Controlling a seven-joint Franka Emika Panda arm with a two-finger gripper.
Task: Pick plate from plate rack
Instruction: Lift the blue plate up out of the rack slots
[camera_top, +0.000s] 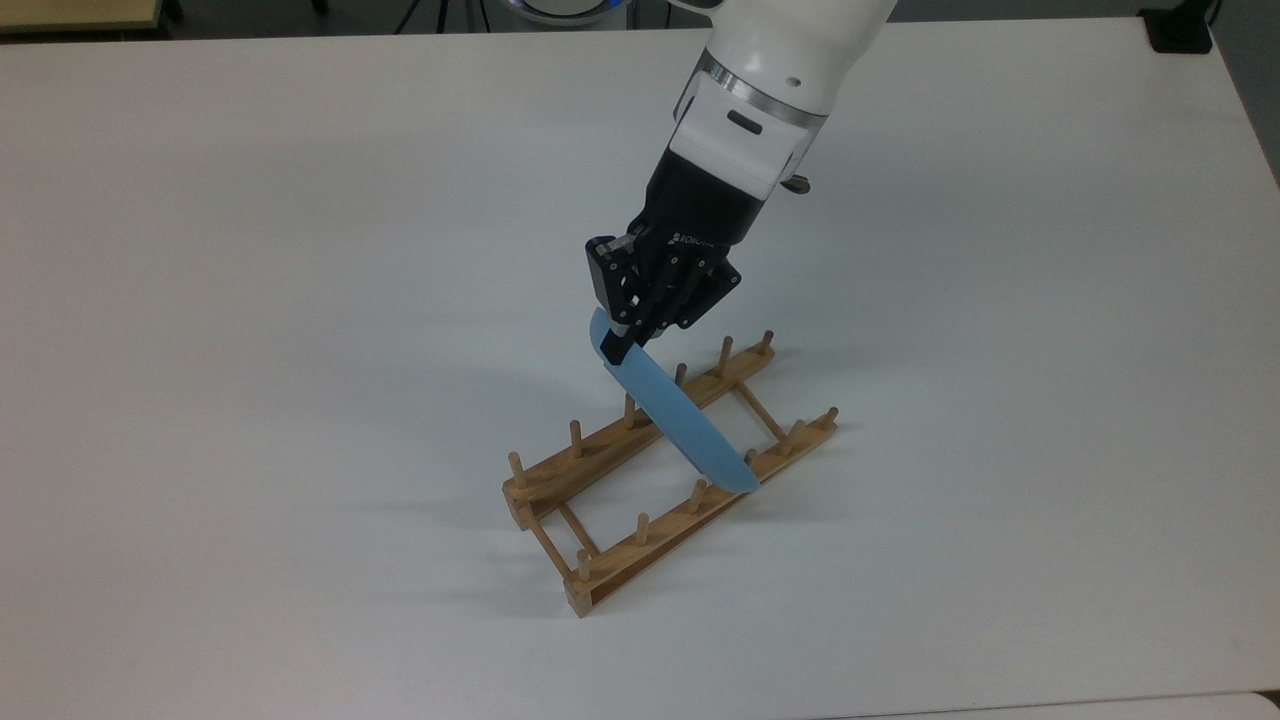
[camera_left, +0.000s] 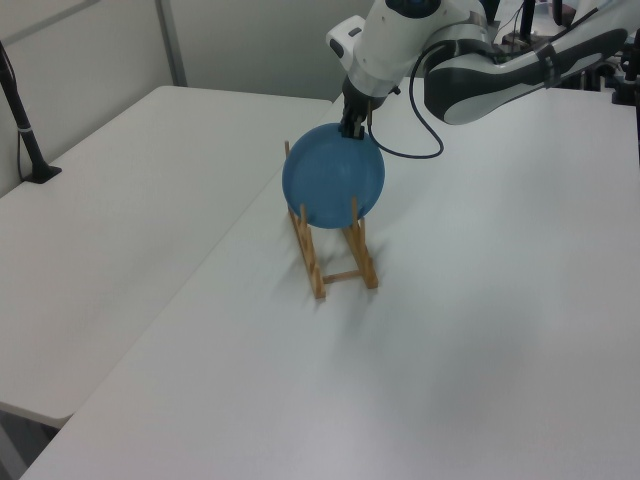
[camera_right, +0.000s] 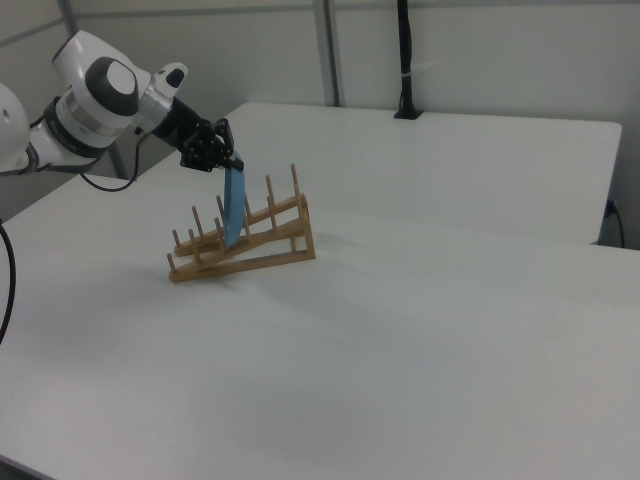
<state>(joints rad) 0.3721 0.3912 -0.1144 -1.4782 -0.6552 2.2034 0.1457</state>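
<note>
Plate (camera_top: 672, 418): light, stiff, smooth, likely slippery; upright in plate rack (camera_top: 660, 480), rack resting on table (camera_top: 250, 250); gripper (camera_top: 622, 340) jaws clamped on top rim, best hold.

Plain furniture and fittings

A wide matte white table (camera_top: 250, 300) fills the scene. A black upright pole (camera_right: 404, 60) stands at twelve o'clock in the right view on another white table (camera_right: 450, 160).
</note>
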